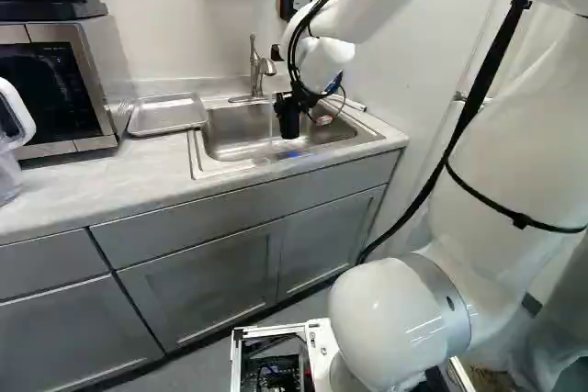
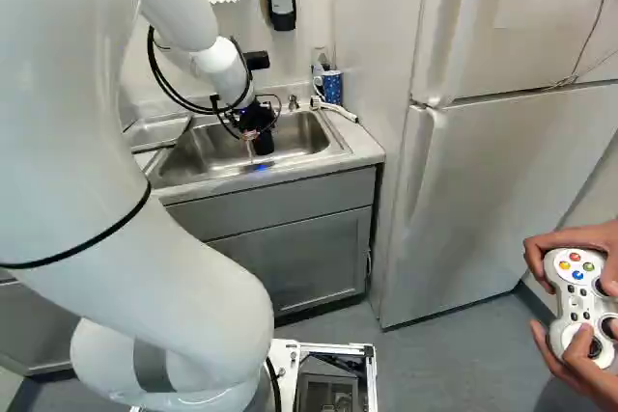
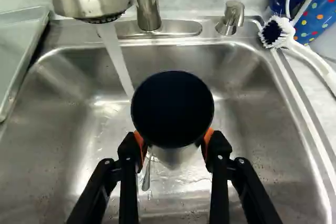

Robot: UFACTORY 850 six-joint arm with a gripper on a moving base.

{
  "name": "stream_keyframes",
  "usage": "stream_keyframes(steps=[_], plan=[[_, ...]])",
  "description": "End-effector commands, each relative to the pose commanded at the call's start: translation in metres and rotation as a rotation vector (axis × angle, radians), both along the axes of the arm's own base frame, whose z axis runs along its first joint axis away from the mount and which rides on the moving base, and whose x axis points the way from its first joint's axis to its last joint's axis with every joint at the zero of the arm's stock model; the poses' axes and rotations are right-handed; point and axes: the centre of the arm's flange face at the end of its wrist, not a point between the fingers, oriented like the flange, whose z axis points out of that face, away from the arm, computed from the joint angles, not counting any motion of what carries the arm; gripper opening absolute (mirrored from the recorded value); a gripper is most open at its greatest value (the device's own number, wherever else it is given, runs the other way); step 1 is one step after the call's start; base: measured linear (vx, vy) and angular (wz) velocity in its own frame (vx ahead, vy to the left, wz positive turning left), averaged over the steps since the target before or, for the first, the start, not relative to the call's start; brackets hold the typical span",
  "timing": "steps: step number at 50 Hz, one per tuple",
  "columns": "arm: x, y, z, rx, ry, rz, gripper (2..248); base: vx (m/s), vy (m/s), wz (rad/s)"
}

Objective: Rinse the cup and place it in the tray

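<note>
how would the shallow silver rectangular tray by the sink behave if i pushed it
The shallow silver rectangular tray probably stays stiff, since its sheen and raised rim suggest metal. It would likely slide rather than tip, lying low and flat on the pale grey countertop. Pushed sideways, it might catch the steel sink.

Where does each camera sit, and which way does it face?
Left base view: on the base, behind and left of the arm, looking ahead and down at sink and tray; arm at right.
Right base view: on the base, behind and right, facing ahead toward sink and refrigerator; arm at left.
Wrist view: on the wrist, looking along the fingers, which grip the cup over the sink.
All three share the sink.
</note>
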Motion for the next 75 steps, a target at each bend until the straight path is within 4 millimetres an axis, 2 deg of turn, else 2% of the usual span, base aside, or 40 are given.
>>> stream_keyframes(steps=[36, 57, 75], plan=[[0.002, 0.019, 0.000, 0.119, 0.032, -0.100, 122, 0.000, 0.000, 0.000], [0.021, 0.040, 0.000, 0.037, 0.016, 0.006, 122, 0.000, 0.000, 0.000], [0.021, 0.053, 0.000, 0.001, 0.009, 0.062, 122, 0.000, 0.000, 0.000]])
